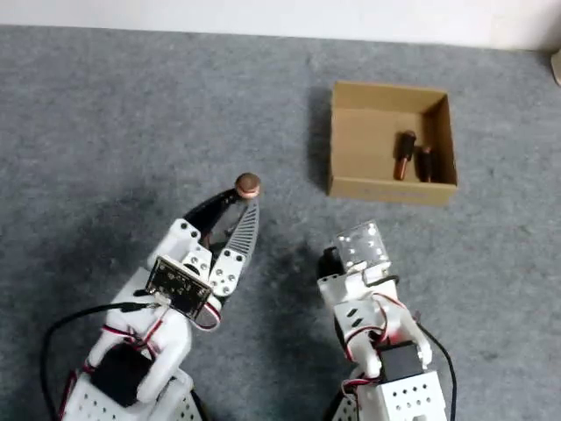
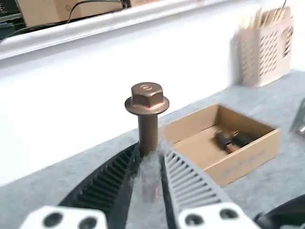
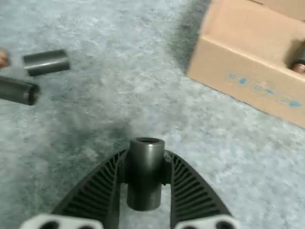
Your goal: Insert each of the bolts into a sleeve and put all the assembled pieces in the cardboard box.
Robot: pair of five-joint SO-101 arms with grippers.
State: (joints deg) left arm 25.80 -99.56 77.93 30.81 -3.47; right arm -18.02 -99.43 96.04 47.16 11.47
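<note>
**Bolt and sleeve both in hand — the mating is the risky part**

On the left, the left gripper (image 1: 238, 203) is clenched on a copper-coloured bolt (image 2: 147, 119), hex head up. It grips the middle of the shank, so the head and upper shank stand clear above the fingertips. To its right, the right gripper (image 3: 145, 162) clasps a dark sleeve (image 3: 145, 171) upright, with its open bore facing the wrist camera. Two loose sleeves (image 3: 46, 62) lie on the grey mat (image 1: 105, 132) nearby. Farther right sits the cardboard box (image 1: 390, 189), with two assembled pieces (image 1: 405, 153) already inside.

The likely trouble is alignment. The bolt is held around mid-shank, so it could pivot in the jaws when it meets the sleeve's rim and then jam or skid off. A hard push could also slide the sleeve down through its grip — either part might drop onto the mat.
</note>
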